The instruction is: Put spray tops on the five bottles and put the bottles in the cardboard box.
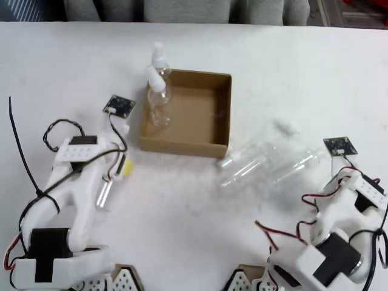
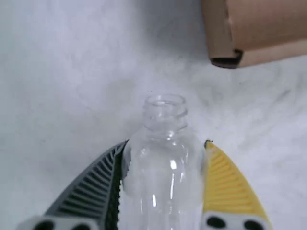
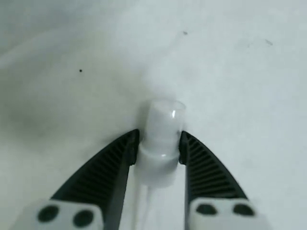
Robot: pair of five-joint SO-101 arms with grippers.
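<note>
My left gripper [image 2: 165,143] is shut on a clear bottle [image 2: 163,167] with an uncapped neck, its grey and yellow fingers [image 2: 225,182] pressing on the bottle's sides. In the high view that gripper [image 1: 121,170] and bottle [image 1: 104,195] sit left of the cardboard box [image 1: 209,145]. My right gripper [image 3: 159,136] is shut on a white spray top [image 3: 160,139], held just over the white table. Two bottles with spray tops [image 1: 159,91] stand at the box's left inner wall. Several clear uncapped bottles [image 1: 267,162] lie right of the box.
A corner of the box [image 2: 230,52] lies just beyond the held bottle's neck. A loose white spray top [image 1: 285,127] rests on the table right of the box. The right arm [image 1: 339,230] is folded at the lower right. Bare table stretches between the arms.
</note>
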